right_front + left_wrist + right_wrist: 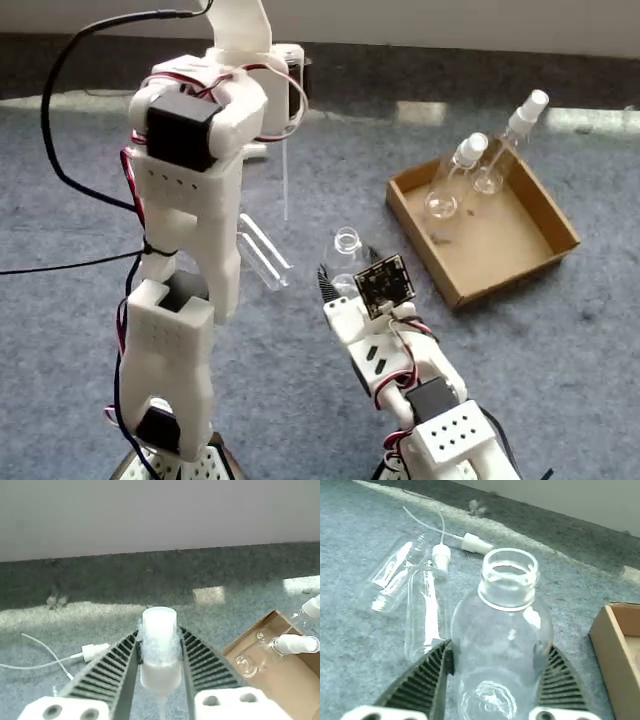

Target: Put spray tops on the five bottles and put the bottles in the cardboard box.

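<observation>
The raised left arm hides most of its own hand in the high view. The left hand is clamped on a spray top whose dip tube hangs well away from the cardboard box. Near the box, the right hand grips an uncapped bottle upright, its base showing between the fingers. Two capped bottles lean in the box, their clear glass faint. Farther from the box, two bare bottles and two loose spray tops lie on the table.
</observation>
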Tool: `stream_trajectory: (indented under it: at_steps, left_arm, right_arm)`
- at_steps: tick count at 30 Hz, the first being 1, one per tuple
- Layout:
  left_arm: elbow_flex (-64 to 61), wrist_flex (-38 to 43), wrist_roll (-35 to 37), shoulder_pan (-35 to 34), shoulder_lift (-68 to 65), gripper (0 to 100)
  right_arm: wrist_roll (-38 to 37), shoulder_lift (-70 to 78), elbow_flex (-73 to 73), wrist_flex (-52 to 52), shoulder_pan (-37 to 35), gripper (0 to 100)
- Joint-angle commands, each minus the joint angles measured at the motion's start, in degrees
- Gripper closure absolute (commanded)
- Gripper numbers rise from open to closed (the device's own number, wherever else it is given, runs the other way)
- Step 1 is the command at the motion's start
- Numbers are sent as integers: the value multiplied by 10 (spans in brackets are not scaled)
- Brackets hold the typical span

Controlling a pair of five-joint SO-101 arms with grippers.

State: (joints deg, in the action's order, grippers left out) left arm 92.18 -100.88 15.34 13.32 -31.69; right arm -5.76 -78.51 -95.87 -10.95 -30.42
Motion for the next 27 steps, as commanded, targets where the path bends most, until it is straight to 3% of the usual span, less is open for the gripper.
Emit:
stream_trajectory:
  at_steps: [1, 5, 16, 27]
  left_arm:
    - [10, -4, -44, 6, 73, 996]
    - [-44, -4, -47, 15, 124, 996]
    - [-402, 0, -46, 58, 384, 996]
    - [-630, 20, -44, 73, 542, 996]
  right_arm:
    - [1, -10, -38, 17, -12, 846]
    - [1, -10, -38, 17, -12, 846]
    - [3, -10, -37, 17, -14, 846]
    - [1, -11, -42, 17, -87, 846]
